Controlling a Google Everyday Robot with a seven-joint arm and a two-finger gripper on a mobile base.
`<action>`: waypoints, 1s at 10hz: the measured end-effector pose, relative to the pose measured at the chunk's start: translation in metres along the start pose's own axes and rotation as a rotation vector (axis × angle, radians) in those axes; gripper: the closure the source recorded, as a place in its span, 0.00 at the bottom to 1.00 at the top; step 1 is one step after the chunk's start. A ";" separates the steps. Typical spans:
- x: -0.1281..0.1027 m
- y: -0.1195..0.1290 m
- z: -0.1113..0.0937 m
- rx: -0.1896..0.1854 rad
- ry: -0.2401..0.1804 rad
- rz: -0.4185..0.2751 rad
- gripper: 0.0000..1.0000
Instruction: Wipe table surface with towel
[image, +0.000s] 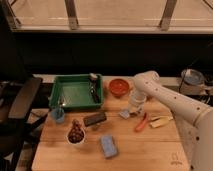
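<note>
A small blue-grey cloth (124, 114) is held in my gripper (133, 109). The gripper hangs from the white arm (165, 97) that reaches in from the right, and its tip sits low over the table, holding the cloth. A larger blue folded pad (109, 146) lies nearer the front edge, well apart from the gripper.
A green tray (65, 92) holding utensils stands at the back left, with a red bowl (119, 87) beside it. A blue cup (58, 115), a bowl of dark stuff (76, 134), a black block (95, 119), an orange tool (141, 123) and a yellow item (161, 121) are also on the table. A chair (20, 105) stands at the left.
</note>
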 end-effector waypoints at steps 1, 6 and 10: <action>-0.020 -0.003 0.002 0.003 -0.017 -0.028 1.00; -0.046 0.037 -0.001 -0.019 -0.069 -0.061 1.00; 0.007 0.061 0.001 -0.085 0.002 0.008 1.00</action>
